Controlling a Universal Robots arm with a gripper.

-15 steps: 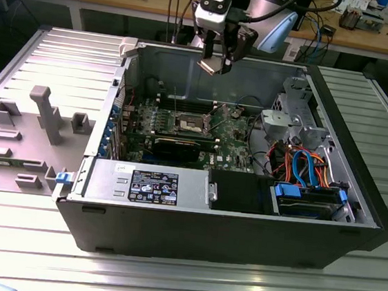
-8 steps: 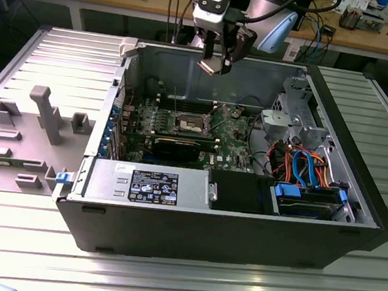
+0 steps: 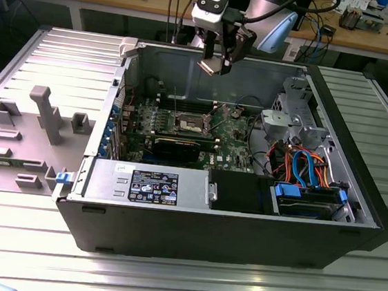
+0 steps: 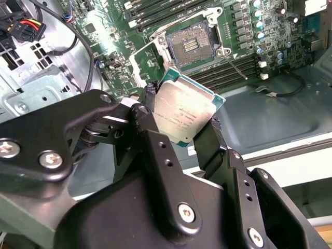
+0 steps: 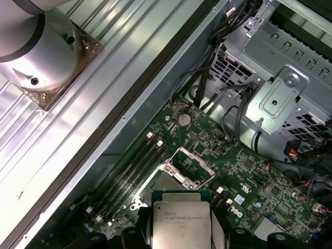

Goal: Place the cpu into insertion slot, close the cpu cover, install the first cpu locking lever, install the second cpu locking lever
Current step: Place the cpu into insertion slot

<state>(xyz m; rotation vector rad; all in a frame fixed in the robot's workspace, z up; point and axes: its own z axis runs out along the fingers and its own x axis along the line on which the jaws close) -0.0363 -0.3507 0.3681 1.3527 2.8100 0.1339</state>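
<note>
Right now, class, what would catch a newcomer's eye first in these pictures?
The cpu, pinched in the end effector, hangs above the green motherboard. On the board the insertion slot lies open and bare. The board sits inside an opened computer case.

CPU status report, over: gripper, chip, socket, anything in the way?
Gripper shut on cpu, held above the motherboard. Insertion slot bare, cpu cover raised. Path to slot looks unobstructed.
</note>
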